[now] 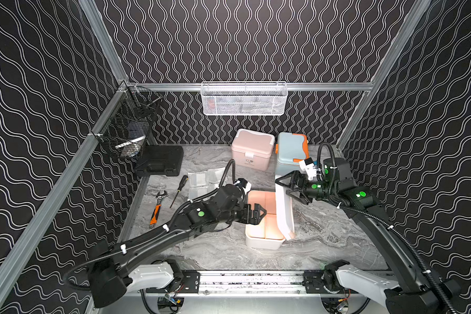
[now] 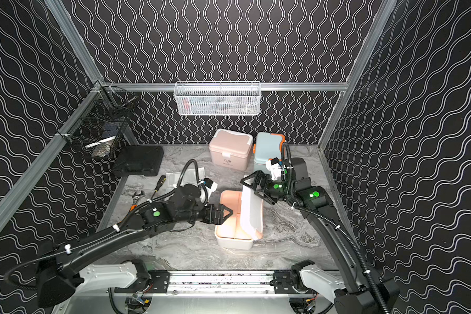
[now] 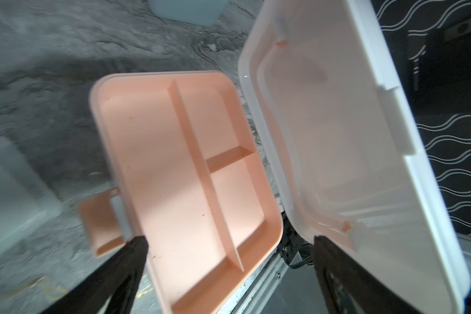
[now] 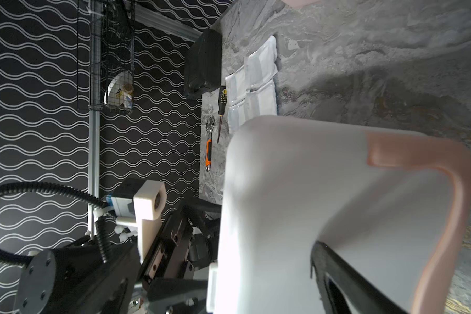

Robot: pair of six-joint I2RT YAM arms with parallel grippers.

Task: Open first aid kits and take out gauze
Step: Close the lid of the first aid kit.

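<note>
White first aid kit (image 1: 261,242), lid (image 1: 284,212) upright, peach tray (image 1: 267,202); left gripper (image 1: 261,213), fingers spread, over tray; right gripper (image 1: 282,188), fingers spread, at lid; gauze packets (image 1: 201,179) beside screwdriver (image 1: 179,190)

A robot test booth: aluminium frame (image 1: 324,86), patterned walls (image 1: 242,40), marble-look table (image 1: 324,231).

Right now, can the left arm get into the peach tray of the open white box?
Likely yes: the lid stands raised, nothing covers the tray, and the left arm's open jaws hover right above it.
</note>
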